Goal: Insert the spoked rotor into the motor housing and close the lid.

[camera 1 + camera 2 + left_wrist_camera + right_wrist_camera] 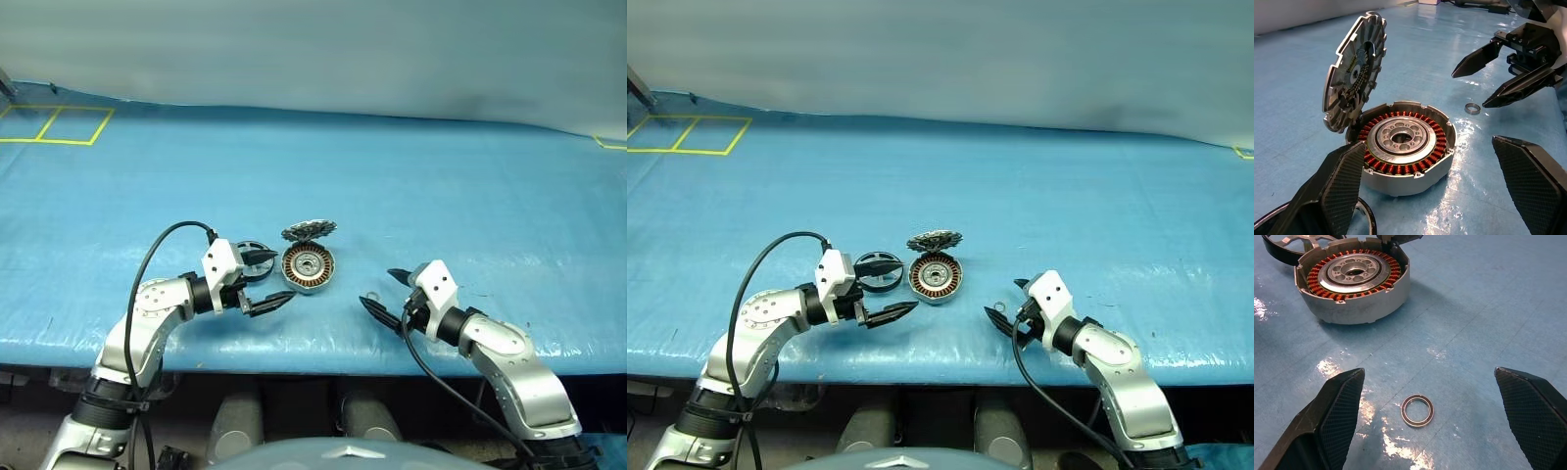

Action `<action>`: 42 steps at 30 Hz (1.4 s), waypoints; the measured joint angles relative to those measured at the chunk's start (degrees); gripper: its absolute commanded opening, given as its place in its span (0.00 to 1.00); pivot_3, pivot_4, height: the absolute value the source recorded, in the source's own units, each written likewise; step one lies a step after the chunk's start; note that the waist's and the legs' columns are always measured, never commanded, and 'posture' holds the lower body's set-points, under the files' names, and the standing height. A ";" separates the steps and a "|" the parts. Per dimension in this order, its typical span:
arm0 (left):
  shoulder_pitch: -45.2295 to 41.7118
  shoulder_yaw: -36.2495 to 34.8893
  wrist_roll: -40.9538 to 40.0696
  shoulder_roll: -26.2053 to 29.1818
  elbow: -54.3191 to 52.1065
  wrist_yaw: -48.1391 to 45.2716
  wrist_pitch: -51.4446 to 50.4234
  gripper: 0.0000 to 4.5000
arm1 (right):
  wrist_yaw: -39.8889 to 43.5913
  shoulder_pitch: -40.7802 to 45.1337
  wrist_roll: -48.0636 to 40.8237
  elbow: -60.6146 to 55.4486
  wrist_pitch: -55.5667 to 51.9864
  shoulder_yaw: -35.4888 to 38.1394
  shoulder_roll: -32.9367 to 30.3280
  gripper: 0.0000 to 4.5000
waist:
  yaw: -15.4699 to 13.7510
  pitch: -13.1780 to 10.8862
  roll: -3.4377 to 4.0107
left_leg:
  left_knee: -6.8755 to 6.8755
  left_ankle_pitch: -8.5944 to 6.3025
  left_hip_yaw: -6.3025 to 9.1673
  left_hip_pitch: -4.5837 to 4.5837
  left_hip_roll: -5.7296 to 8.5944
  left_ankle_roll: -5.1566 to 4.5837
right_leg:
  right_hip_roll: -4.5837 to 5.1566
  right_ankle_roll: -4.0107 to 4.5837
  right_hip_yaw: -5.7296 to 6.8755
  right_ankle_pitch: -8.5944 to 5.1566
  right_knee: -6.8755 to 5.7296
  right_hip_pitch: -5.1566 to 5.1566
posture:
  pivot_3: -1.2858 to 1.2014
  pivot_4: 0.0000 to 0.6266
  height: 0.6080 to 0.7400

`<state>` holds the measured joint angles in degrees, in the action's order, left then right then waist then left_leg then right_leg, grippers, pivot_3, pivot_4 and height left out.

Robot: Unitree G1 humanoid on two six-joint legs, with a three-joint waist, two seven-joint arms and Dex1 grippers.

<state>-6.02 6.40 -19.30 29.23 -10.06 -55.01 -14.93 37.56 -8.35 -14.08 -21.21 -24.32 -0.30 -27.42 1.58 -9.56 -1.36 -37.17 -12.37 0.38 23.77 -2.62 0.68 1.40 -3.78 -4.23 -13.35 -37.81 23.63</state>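
The motor housing (308, 267) sits near the table's front edge, its copper windings and silvery centre showing. The toothed lid (309, 231) stands tilted up at the housing's far side, still joined to its rim. The spoked rotor (249, 254) lies flat on the table just left of the housing, partly behind a finger of my left gripper. My left gripper (282, 278) is open and points at the housing from the left, holding nothing. Open as well, my right gripper (379, 289) hovers to the right of the housing with a small metal ring (1417, 410) on the table between its fingers.
The blue table cover (470, 196) stretches wide behind and to both sides of the parts. Yellow tape lines (59, 125) mark the far left corner. The table's front edge runs just below both grippers.
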 measured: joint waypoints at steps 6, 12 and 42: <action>-0.49 0.68 0.04 -0.57 0.09 -0.04 0.01 1.00 | -0.24 -0.08 -0.05 0.01 0.09 -0.10 -0.18 1.00 | -0.06 0.00 0.00 | 0.00 0.00 0.00 0.02 0.00 0.00 | 0.00 0.00 0.00 0.00 0.01 0.00 | 0.52 0.24 1.00; -1.52 0.88 0.11 -0.88 0.30 -0.24 0.09 1.00 | -1.58 -0.05 0.85 0.53 0.38 -1.23 0.08 1.00 | 0.03 0.00 0.00 | 0.00 0.00 0.00 0.01 0.00 0.00 | 0.00 0.00 -0.01 0.00 0.00 0.00 | 0.52 0.24 1.00; -1.23 0.89 0.41 -0.76 0.33 0.12 0.27 1.00 | -3.50 -1.20 2.18 3.66 -0.10 -1.78 -0.16 0.51 | -0.08 0.02 -0.01 | -0.02 0.00 0.00 -0.01 0.00 0.00 | 0.00 0.00 0.00 0.00 0.00 -0.05 | 0.52 0.24 1.00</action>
<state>-7.26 7.29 -18.90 28.48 -9.73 -54.89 -14.66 34.07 -9.55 -11.90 -17.55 -24.42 -2.08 -27.57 1.50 -9.54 -1.36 -37.19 -12.37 0.38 23.76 -2.62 0.68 1.40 -3.78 -4.23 -13.35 -37.81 23.58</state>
